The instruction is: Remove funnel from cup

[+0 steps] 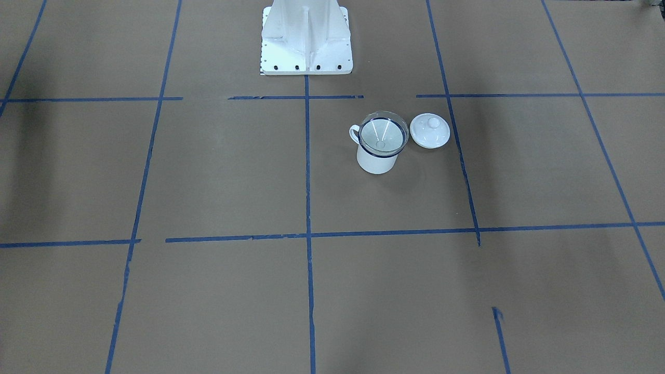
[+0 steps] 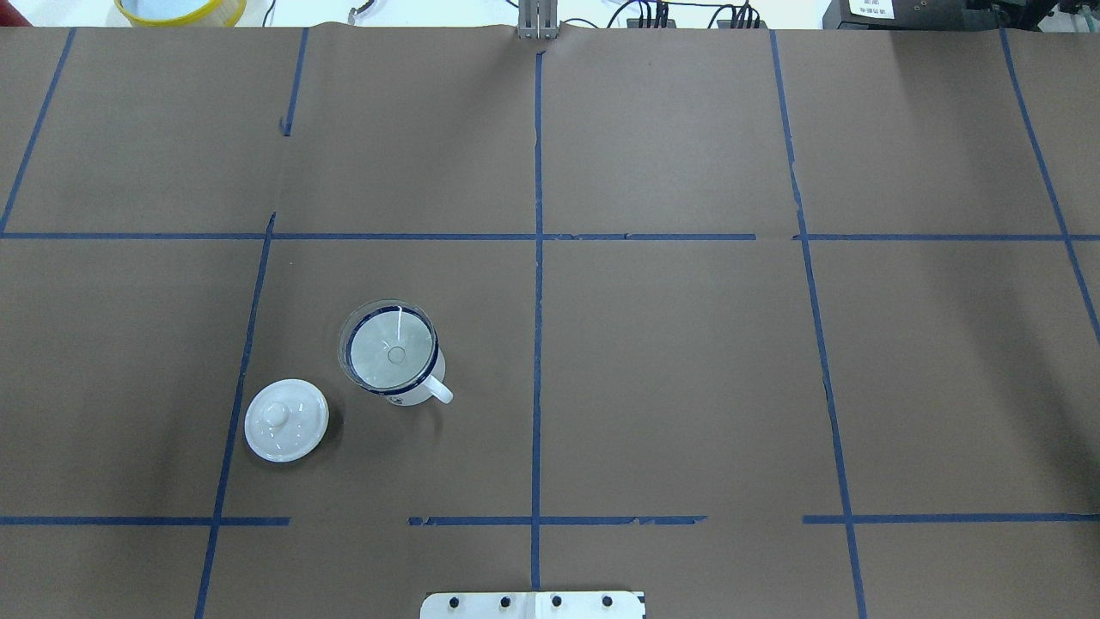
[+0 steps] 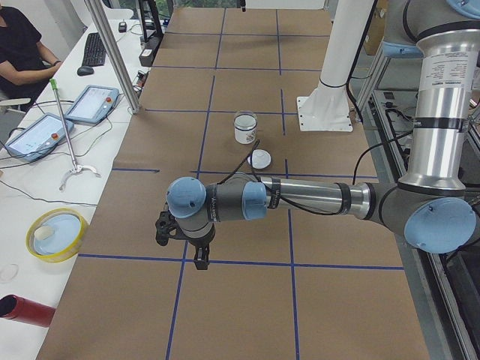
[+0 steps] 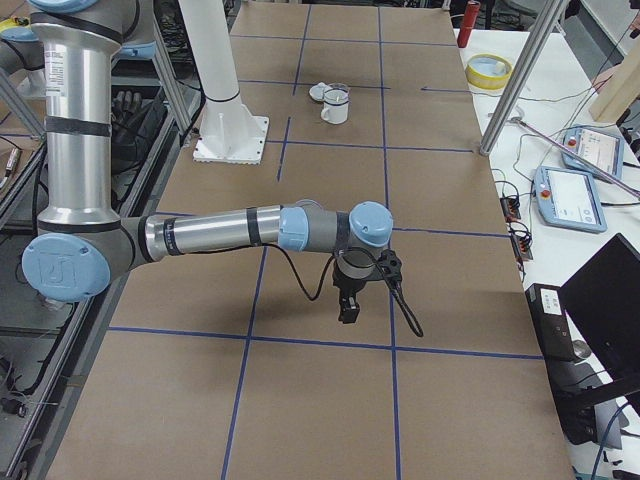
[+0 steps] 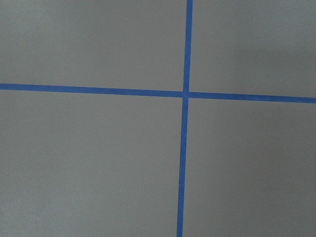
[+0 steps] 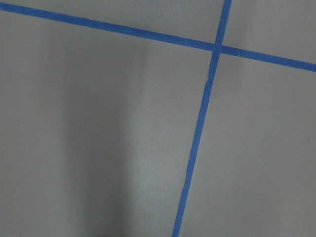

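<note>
The small clear colourless plastic funnel (image 2: 388,351) sits cone-up in the mouth of the white enamel cup with the dark blue rim (image 1: 375,162). Its wide lip rests on or just over that rim and its spout hangs down inside. The cup stands upright on the brown paper-covered desk (image 2: 670,370) in the robot's left half, and a white domed lid with a knob (image 2: 286,420) lies close beside it, on the side away from the loop handle. Neither arm has begun. The left gripper (image 3: 201,261) and the right gripper (image 4: 347,312) each hang over bare desk well apart from the cup, and I cannot tell whether their fingers are spread or pressed together, as only the side views show them. The left arm looks the better placed. It should come down over the funnel's lip on the side clear of the lid, pinch the thin cone wall between one finger inside and one outside, and lift straight up until the spout clears the rim. The clear plastic is probably slick and the cup light, so a gentle vertical pull matters.
</note>
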`<action>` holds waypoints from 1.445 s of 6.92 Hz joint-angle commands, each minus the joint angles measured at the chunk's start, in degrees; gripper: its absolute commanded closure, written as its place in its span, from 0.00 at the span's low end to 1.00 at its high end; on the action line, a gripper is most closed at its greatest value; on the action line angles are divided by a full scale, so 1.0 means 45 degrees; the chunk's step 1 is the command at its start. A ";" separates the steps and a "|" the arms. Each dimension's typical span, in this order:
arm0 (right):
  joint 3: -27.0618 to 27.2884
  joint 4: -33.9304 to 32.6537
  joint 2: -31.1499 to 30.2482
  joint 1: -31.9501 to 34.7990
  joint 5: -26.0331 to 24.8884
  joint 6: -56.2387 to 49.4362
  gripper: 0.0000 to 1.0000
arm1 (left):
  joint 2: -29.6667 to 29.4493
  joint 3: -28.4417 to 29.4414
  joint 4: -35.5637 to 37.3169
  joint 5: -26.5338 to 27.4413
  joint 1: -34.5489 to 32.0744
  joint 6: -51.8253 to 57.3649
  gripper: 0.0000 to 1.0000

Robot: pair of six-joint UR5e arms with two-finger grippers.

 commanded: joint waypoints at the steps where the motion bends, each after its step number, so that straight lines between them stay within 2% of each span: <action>1: 0.0000 0.0000 0.0000 0.0000 0.0000 -0.0005 0.00 | 0.0101 -0.0354 -0.0076 -0.0103 0.0012 -0.0096 0.00; 5: 0.0000 0.0000 0.0000 0.0000 0.0000 0.0014 0.00 | 0.0159 -0.0472 -0.1713 -0.0161 0.0090 -0.0134 0.00; 6: 0.0000 0.0000 0.0000 0.0000 0.0000 0.0014 0.00 | 0.0159 -0.0569 -0.1756 -0.0684 0.0245 -0.1528 0.00; 7: 0.0000 0.0000 0.0000 0.0000 0.0000 -0.0005 0.00 | 0.0140 -0.1324 -0.1853 -0.0786 0.1117 -0.3533 0.00; 9: 0.0000 0.0000 0.0000 0.0000 0.0000 0.0014 0.00 | 0.0042 -0.2848 -0.2454 -0.0632 0.3126 -0.8240 0.00; 10: 0.0000 0.0000 0.0000 0.0000 0.0000 0.0014 0.00 | -0.0480 -0.3261 -0.2556 -0.0457 0.3659 -1.0852 0.00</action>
